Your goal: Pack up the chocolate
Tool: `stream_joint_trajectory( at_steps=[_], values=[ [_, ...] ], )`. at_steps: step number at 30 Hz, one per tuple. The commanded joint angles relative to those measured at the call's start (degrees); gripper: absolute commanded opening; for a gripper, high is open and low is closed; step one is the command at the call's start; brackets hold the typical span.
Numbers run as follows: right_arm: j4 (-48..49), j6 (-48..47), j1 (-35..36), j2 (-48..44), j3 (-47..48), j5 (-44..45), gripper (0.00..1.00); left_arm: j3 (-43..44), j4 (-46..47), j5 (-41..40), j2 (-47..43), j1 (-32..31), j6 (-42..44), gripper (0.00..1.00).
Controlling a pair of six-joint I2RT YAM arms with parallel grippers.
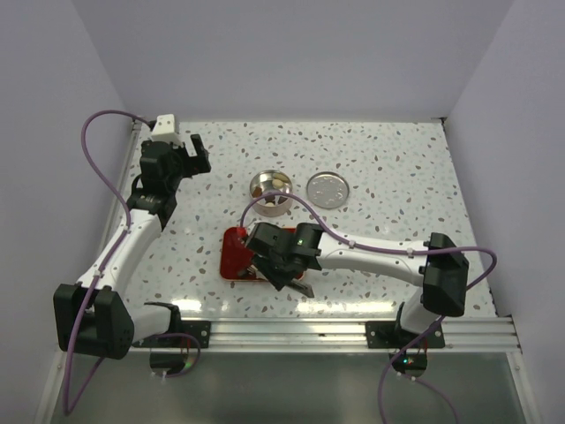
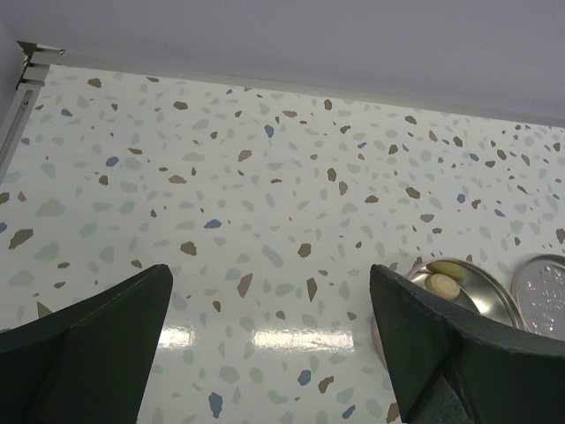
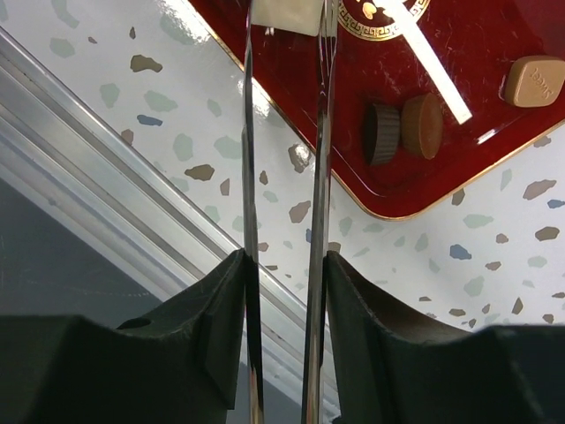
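While my right gripper squeezed the tweezers on a cream chocolate over the tray, slackening risked dropping it; my left gripper gaped empty.

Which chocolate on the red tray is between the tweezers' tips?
The cream-white block, framed by the tweezers; the dark ridged piece, round brown one and tan block lie off to the side.

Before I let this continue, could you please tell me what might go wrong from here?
The white chocolate piece looks pinched only by the tips of the tweezers in the right fingers; it could slip out before reaching the tin. Two brown pieces sit together near the red tray rim, so picking one may knock the other off.
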Motion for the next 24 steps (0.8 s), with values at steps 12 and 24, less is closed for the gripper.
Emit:
stream_joint_trajectory(
  at_steps=[12,24],
  values=[
    [-6.0,-2.3,0.2,0.0,7.8,8.4,0.37,2.4,0.1,-0.5,-1.5,-0.4,0.1,1.00],
    [-5.9,-8.1,-11.5,-4.8,8.5,13.1,0.36,2.3,0.2,-0.4,-1.5,-0.4,0.0,1.00]
  ],
)
